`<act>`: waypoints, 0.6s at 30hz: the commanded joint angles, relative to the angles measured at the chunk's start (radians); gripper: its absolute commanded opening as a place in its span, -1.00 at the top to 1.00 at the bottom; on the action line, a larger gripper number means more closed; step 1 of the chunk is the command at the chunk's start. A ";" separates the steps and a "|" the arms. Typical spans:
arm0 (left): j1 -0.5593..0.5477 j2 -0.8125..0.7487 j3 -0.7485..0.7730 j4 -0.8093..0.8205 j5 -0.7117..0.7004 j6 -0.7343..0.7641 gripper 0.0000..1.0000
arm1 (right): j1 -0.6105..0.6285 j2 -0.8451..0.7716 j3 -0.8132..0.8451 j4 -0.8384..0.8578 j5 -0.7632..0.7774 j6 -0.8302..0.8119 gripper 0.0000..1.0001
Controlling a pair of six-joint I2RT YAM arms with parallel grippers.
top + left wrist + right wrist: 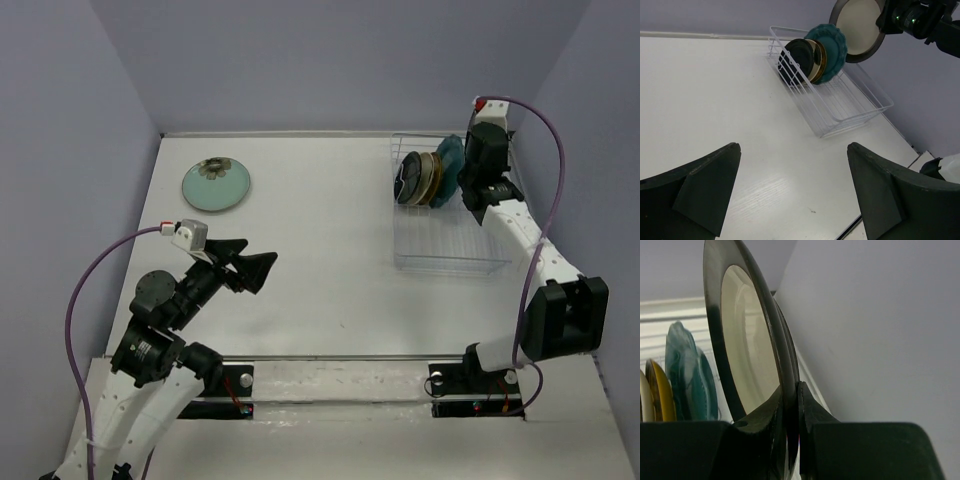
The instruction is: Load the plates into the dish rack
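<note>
The dish rack [445, 250] lies below the right gripper [791, 410], whose jaws are clamped on the rim of the cream plate [747, 340], held on edge above the wires. The step in hand looks like slotting it in. I would keep it upright, line its rim up with the free gap beside the scalloped teal plate [832, 47], which stands just to one side of the jaws, and lower it slowly so it does not knock the row (the wires are thin, and a glossy rim could slip). The plate is round and shallow, cream inside with a dark shiny rim. The mint plate [216, 184] lies flat, well beyond the left gripper [792, 150], whose jaws stand wide apart, holding nothing.
</note>
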 commanded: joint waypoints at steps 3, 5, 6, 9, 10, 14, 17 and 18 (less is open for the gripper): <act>-0.006 -0.013 -0.006 0.020 0.001 0.013 -0.98 | -0.017 -0.010 -0.020 0.168 -0.009 0.099 0.86; -0.006 -0.011 -0.006 0.020 0.001 0.013 -0.98 | -0.026 -0.003 -0.021 0.168 -0.012 0.101 0.86; -0.006 -0.009 -0.006 0.020 0.001 0.012 -0.98 | -0.026 0.003 -0.023 0.168 -0.013 0.099 0.87; -0.006 -0.008 -0.006 0.020 0.001 0.012 -0.98 | -0.026 0.016 -0.023 0.168 -0.018 0.093 0.86; -0.005 -0.006 -0.006 0.020 0.001 0.013 -0.98 | -0.026 0.017 -0.027 0.168 -0.018 0.093 0.86; -0.003 -0.003 -0.006 0.020 -0.001 0.013 -0.98 | -0.026 0.039 -0.053 0.173 -0.020 0.104 0.86; -0.003 0.003 -0.006 0.020 -0.001 0.013 -0.98 | -0.026 0.062 -0.084 0.176 -0.023 0.125 0.86; -0.002 0.004 -0.006 0.020 -0.003 0.013 -0.98 | -0.026 0.065 -0.089 0.178 -0.023 0.131 0.86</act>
